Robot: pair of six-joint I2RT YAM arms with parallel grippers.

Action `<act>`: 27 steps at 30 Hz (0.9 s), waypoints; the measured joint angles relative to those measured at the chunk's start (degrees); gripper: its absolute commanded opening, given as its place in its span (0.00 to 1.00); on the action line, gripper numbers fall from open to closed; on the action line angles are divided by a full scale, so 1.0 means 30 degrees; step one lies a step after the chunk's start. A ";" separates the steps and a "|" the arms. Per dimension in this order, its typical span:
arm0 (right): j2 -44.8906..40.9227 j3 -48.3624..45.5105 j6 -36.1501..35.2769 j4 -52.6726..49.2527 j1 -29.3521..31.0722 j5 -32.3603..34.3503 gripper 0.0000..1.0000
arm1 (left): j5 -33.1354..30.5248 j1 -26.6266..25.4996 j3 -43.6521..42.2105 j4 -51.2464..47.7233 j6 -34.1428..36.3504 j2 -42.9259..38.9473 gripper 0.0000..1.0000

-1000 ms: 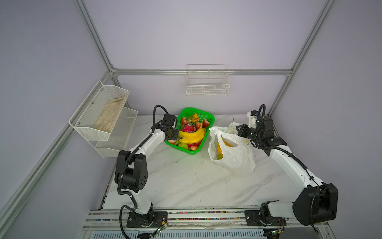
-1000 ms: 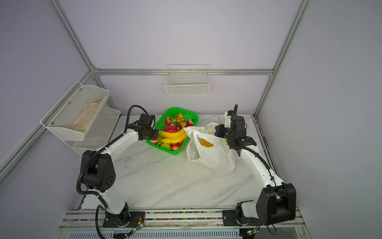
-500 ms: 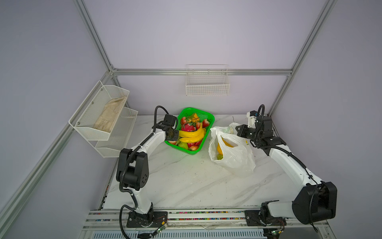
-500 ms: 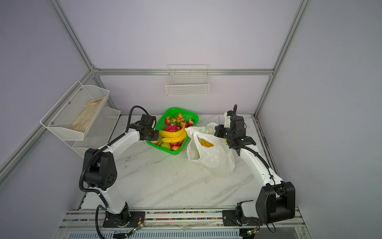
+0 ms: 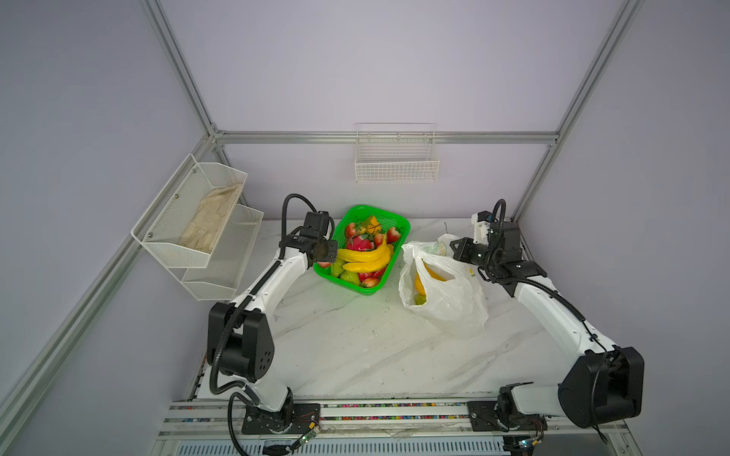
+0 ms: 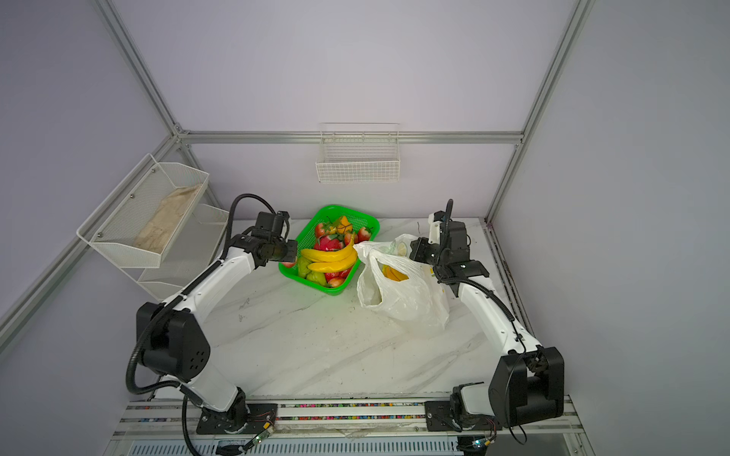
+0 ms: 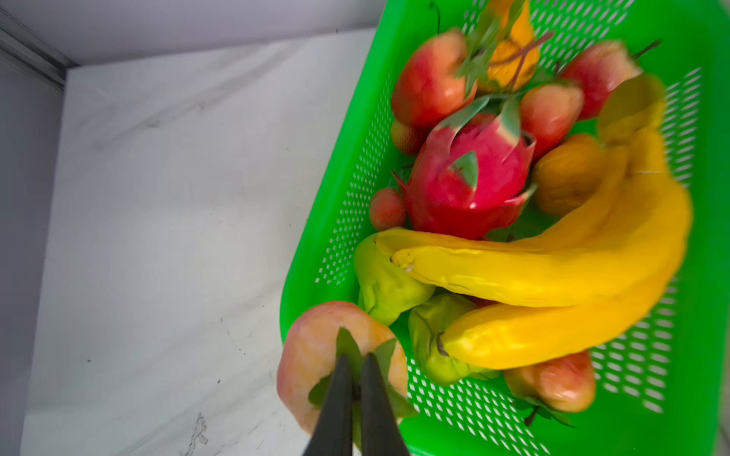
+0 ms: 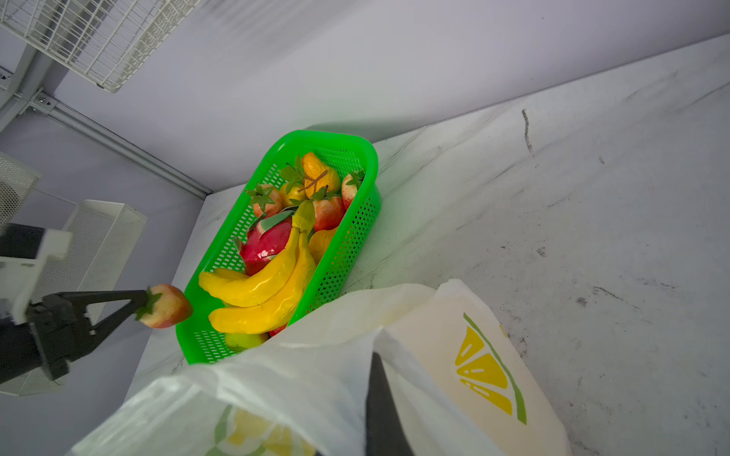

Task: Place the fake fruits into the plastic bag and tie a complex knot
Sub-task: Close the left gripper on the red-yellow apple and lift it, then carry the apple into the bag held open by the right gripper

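A green mesh basket (image 5: pixel 399 226) at the back holds the fake fruits: a banana bunch (image 5: pixel 367 258), a pink dragon fruit (image 7: pixel 470 185), apples, green pears (image 7: pixel 385 284). My left gripper (image 7: pixel 355 365) is shut on the leaf crown of a red-yellow apple (image 8: pixel 168 306), which hangs at the basket's near left corner (image 5: pixel 324 264). The plastic bag (image 5: pixel 446 300), with its lemon print (image 8: pixel 486 371), stands open to the right of the basket with yellow fruit (image 5: pixel 428 273) inside. My right gripper (image 5: pixel 455 248) is shut on the bag's far rim; one finger (image 8: pixel 381 410) shows against the plastic. No knot shows.
A white wire basket (image 5: pixel 396 166) hangs on the back wall. A two-tier mesh shelf (image 5: pixel 221 256) on the left wall holds a beige cloth (image 5: pixel 209 221). Bare marble table (image 5: pixel 355 347) stretches in front of the basket and bag.
My left jaws have closed on the apple's leaves at the basket's near left corner. The right arm and the bag have not moved.
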 measured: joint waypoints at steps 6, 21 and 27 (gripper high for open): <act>-0.0015 -0.0036 0.0372 0.0029 0.0000 -0.0335 0.00 | 0.2645 -0.0903 -0.1501 0.2069 -0.0226 -0.6798 0.00; 0.0248 0.0262 0.0707 0.0066 0.0000 -0.0335 0.00 | 0.9770 -0.7512 -0.7788 0.6506 -0.2331 -0.9777 0.00; 0.0240 0.0262 0.0780 0.0029 0.0000 -0.0488 0.00 | 1.0586 -0.8335 -0.7788 1.0265 -0.3024 -0.7759 0.00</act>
